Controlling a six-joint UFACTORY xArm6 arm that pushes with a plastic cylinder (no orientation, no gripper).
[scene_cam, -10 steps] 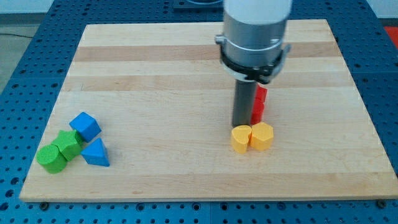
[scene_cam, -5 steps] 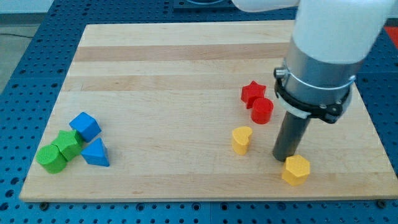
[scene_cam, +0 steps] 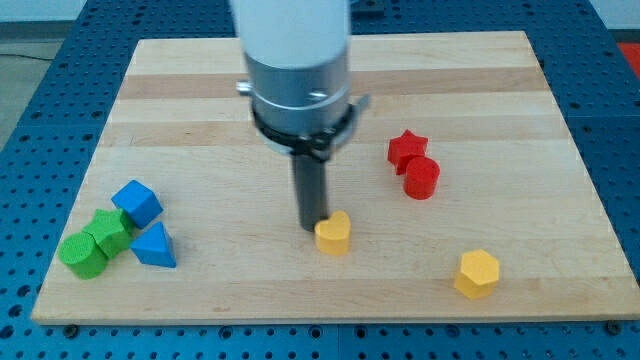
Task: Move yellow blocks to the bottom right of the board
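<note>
Roughly halfway: the yellow hexagonal block already sits near the worktop's bottom right corner, while the yellow heart-shaped block lies well to its left. My tip, a bare rod holding nothing, touches that heart's left side.

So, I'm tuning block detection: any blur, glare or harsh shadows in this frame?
Camera view: the yellow heart-shaped block and yellow hexagonal block look sharp; my tip, at the heart's left, is motion-blurred; the wooden board shows soft shadows, no glare.
</note>
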